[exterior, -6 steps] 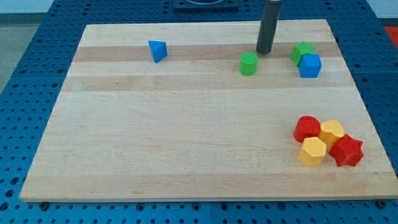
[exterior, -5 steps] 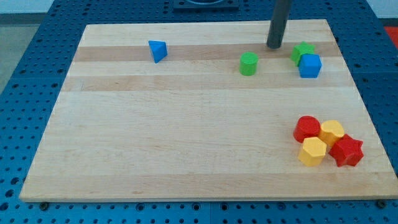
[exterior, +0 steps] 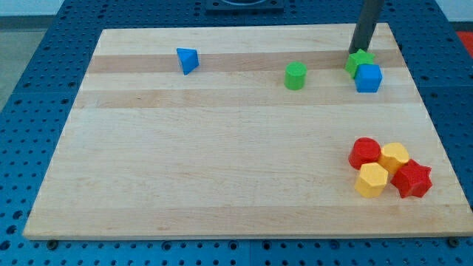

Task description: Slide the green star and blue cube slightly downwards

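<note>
The green star point(exterior: 358, 60) sits near the view's top right of the wooden board point(exterior: 222, 148). The blue cube point(exterior: 369, 77) touches it just below and to the right. My tip point(exterior: 358, 50) stands right at the star's upper edge, seemingly touching it; the dark rod rises from there out of the view's top.
A green cylinder point(exterior: 295, 75) lies left of the star. A blue triangular block point(exterior: 188, 60) lies at the upper left. A red cylinder point(exterior: 364, 153), two yellow blocks point(exterior: 394, 157) point(exterior: 371, 179) and a red star point(exterior: 412, 179) cluster at the lower right.
My tip has moved to the right along the top of the board, from above the green cylinder to the green star's upper edge. No block has moved.
</note>
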